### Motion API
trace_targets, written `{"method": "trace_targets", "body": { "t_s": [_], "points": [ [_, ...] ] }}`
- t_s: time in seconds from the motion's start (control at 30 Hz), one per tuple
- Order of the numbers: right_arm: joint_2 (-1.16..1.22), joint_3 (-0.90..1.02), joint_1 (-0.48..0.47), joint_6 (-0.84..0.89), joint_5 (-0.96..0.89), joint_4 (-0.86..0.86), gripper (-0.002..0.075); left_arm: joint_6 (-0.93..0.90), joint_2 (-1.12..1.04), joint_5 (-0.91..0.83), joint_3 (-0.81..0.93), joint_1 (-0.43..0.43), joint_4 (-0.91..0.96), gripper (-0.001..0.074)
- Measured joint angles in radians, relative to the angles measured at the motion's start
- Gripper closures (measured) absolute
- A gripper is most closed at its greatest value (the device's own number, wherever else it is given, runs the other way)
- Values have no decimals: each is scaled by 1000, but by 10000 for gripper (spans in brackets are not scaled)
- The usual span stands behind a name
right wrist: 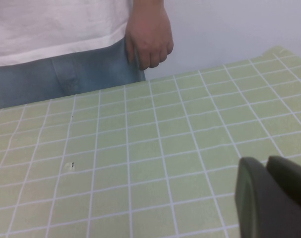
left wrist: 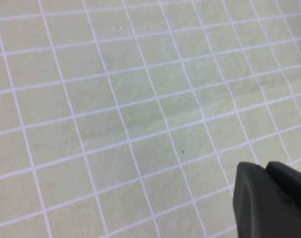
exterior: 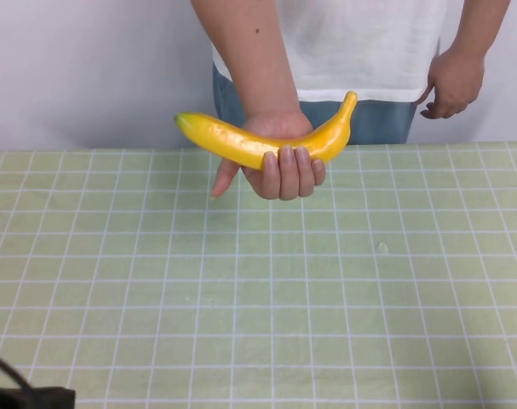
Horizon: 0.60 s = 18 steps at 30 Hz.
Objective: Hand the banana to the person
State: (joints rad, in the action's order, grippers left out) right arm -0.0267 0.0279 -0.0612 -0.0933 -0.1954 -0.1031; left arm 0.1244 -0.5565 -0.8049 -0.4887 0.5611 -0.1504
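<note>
Left gripper (left wrist: 271,198) — one; its dark fingers lie pressed together with no gap between them, nothing held, poised over the bare green gridded tablecloth (left wrist: 115,109) at the robot's near left.

Right gripper (right wrist: 274,198) — one; fingers likewise closed against each other and empty, above the cloth, facing the far edge.

Banana (exterior: 262,136) — one; bright yellow, smooth, gently curved, greenish tip toward the robot's left, tapered stem raised toward the right. It lies across the palm of the person's hand (exterior: 275,166), fingers curled up around its middle, held above the far edge of the table.

Person (exterior: 360,47) — one; white T-shirt, blue jeans, bare arms, standing behind the table. The other hand (right wrist: 148,42) hangs loosely closed at the hip.
</note>
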Motion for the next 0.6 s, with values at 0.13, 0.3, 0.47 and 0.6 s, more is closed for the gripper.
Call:
{"method": "trace_targets", "body": {
  "t_s": [0.13,0.3,0.47,0.6],
  "points": [
    [0,0,0,0,0,0,733,0,32,-4,2,0,5,730],
    [0,0,0,0,0,0,733,-6,35,-6,4,0,37,730],
    [0,0,0,0,0,0,733,-12,36,18,6,0,131,731],
    [0,0,2,0,0,0,733,-14,86,24,25,-17,180,731]
  ]
}}
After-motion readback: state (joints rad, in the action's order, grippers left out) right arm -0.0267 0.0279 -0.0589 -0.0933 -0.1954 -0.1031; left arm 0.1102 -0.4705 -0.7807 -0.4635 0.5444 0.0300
